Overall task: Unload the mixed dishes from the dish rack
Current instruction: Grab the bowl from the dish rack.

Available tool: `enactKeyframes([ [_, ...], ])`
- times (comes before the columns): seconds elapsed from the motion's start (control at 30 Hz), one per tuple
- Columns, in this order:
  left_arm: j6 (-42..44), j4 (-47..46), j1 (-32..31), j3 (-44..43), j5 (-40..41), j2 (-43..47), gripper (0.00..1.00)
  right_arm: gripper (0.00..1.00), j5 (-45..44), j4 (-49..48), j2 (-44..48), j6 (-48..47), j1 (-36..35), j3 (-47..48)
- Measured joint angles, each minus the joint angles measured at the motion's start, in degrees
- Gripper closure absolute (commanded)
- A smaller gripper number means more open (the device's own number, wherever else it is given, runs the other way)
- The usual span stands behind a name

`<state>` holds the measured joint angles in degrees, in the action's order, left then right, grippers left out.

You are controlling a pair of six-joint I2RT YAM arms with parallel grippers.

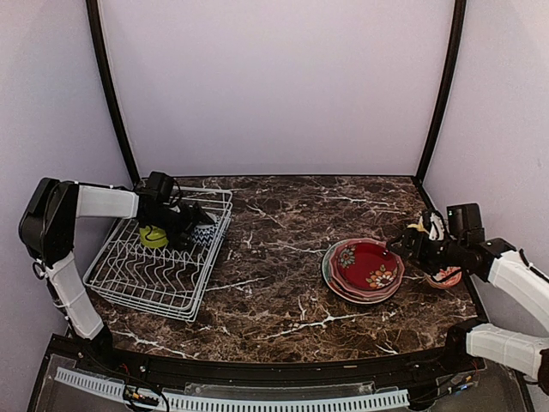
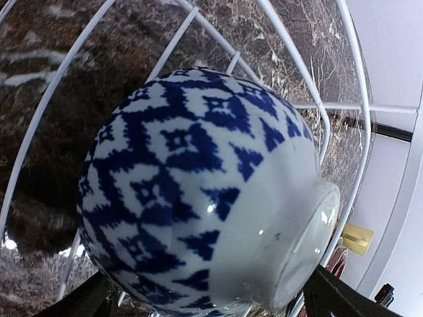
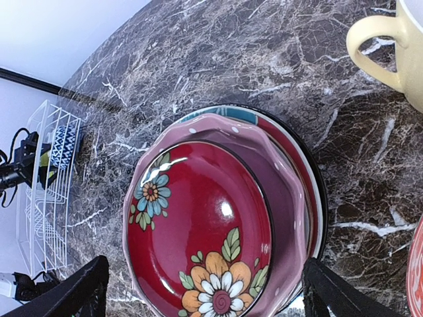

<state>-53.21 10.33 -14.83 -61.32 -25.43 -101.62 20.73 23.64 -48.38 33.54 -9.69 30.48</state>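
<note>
The white wire dish rack (image 1: 163, 262) stands at the left, and its wires show in the left wrist view (image 2: 291, 46). It holds a blue-white bowl (image 2: 192, 185) on its side and a lime-green bowl (image 1: 153, 236). My left gripper (image 1: 194, 225) is open, with its jaws on either side of the blue-white bowl (image 1: 205, 231). At the right, a dark red floral plate (image 3: 198, 231) tops a stack on a red-teal plate (image 3: 231, 113). My right gripper (image 3: 201, 290) hovers open and empty over the stack (image 1: 364, 268).
A pale yellow mug (image 3: 396, 46) stands on the marble table behind the plate stack. A red-white bowl (image 1: 446, 276) sits right of the stack under my right arm. The rack (image 3: 46, 191) shows far off in the right wrist view. Lilac walls close in the back and sides.
</note>
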Motion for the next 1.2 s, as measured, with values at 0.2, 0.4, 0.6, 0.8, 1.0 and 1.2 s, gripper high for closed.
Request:
enactKeyframes([
  [0.2, 0.63, 0.20, 0.07, -3.87, 1.01, -2.43, 0.01, 0.01, -0.07, 0.20, 1.40, 0.04, 0.00, -0.09],
  [0.4, -1.53, -4.13, 0.02, 0.22, 0.92, -0.87, 0.01, 0.01, -0.04, 0.07, 1.55, 0.28, 0.00, -0.98],
  [0.6, -6.49, -9.94, 0.09, 3.23, 1.18, -0.79, 0.01, 0.01, -0.02, -0.07, 1.18, 0.66, 0.00, -1.07],
  [0.8, -10.12, -17.88, 0.09, 6.03, 1.95, -0.79, 0.01, 0.01, -0.13, 0.07, 2.10, 0.68, 0.00, -1.31],
  [1.0, -12.33, -22.95, 0.09, 8.02, 2.56, -0.74, 0.01, 0.01, -0.52, 0.17, 2.67, 0.66, 0.00, -1.38],
  [1.2, -14.14, -26.38, 0.07, 10.12, 4.44, 0.09, 0.01, 0.01, -0.70, 0.15, 2.60, 0.66, 0.00, -1.38],
])
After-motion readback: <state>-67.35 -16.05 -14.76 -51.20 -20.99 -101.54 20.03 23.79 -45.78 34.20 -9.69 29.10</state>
